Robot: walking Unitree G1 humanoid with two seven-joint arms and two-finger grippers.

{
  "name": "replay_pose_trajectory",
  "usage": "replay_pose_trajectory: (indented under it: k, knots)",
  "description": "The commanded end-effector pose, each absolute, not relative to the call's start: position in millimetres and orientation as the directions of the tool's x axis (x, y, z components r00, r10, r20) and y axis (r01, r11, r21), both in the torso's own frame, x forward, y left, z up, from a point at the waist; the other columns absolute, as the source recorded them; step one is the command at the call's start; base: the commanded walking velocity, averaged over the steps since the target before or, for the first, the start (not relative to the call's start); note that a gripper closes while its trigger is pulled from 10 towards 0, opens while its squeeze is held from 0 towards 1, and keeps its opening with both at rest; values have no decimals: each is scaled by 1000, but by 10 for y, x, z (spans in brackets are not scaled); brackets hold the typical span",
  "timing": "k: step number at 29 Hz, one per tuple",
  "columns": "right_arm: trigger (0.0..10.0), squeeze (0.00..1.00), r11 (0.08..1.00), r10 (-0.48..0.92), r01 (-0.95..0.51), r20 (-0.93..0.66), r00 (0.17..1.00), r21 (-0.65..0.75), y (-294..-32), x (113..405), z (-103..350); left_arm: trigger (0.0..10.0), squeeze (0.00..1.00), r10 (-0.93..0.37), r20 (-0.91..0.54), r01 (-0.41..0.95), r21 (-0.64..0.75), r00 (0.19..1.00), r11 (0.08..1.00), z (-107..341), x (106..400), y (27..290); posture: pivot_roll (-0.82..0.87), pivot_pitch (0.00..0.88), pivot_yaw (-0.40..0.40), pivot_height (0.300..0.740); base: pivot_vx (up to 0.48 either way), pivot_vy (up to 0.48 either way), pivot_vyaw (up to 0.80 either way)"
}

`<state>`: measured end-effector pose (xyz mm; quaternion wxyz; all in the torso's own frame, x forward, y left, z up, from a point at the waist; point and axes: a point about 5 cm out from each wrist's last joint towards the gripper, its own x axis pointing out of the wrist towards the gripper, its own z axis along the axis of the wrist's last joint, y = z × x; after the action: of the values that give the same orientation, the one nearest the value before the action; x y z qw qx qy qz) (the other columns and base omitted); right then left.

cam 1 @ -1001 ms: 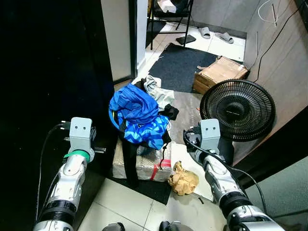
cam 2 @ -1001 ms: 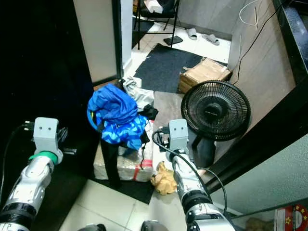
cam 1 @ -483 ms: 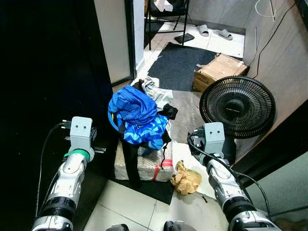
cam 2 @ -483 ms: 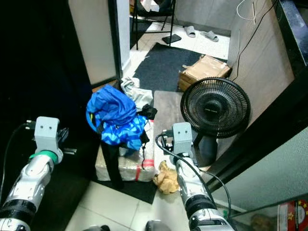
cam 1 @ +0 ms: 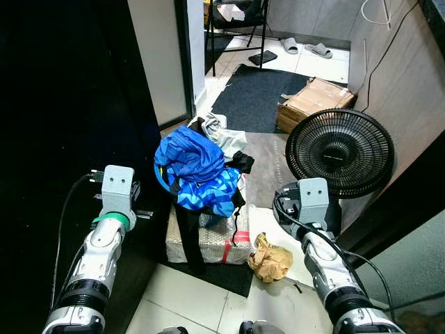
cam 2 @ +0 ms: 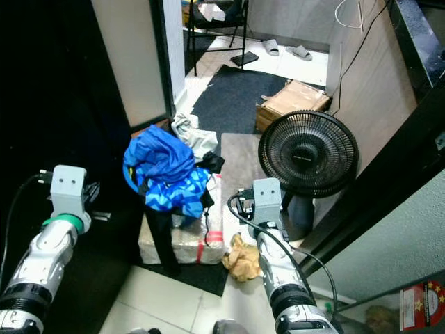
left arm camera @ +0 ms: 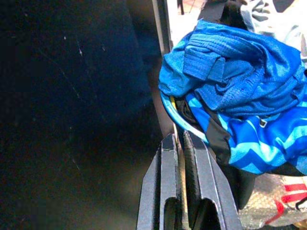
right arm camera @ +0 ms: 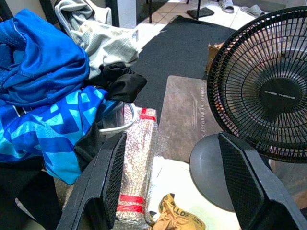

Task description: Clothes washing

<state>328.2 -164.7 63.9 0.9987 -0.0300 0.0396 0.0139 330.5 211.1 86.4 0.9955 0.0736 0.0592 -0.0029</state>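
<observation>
Spread wide and empty, the right gripper (right arm camera: pixel 175 191) hangs near the fan (cam 1: pixel 340 153); the left gripper (left arm camera: pixel 184 158), fingers pressed together on nothing, points at the blue clothes (cam 1: pixel 196 170) heaped over a wrapped box (cam 1: pixel 208 236). Likely an approach step; next, reach in and grasp the pile.

Clothes (cam 1: pixel 198 174): one loose heap, overflowing a blue-rimmed basket (left arm camera: pixel 178 118) that sits on a bubble-wrapped parcel (cam 1: pixel 208 236) on the floor. Top piece plain blue, crumpled. Under it a blue garment with light-blue zigzags, draped down the front. Black fabric strip (cam 1: pixel 186 233) hangs over the parcel's side. Grey-white garment (cam 1: pixel 224 133) and a black piece (right arm camera: pixel 117 79) lie at the far side of the heap.
</observation>
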Motion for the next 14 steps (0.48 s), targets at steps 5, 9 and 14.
replay_pose_trajectory:
  k: [5, 9, 14]
  knots:
    - [10000, 0, 999, 22, -26, -95, 995, -44, -1626, 3252, 595, 10000, 0, 7, -132, 13, 152, 991, 988, 821, 3276, 2140, -84, 25, 73, 740, 0, 0, 0]
    - [10000, 0, 999, 24, -28, -99, 995, -42, -1620, 3240, 581, 10000, 0, 14, -137, 7, 152, 990, 988, 798, 3247, 2168, -83, 28, 71, 740, 0, 0, 0]
    - [10000, 0, 999, 25, -29, -99, 995, -41, -1615, 3229, 574, 10000, 0, 15, -139, 7, 152, 990, 988, 788, 3243, 2164, -83, 32, 70, 740, 0, 0, 0]
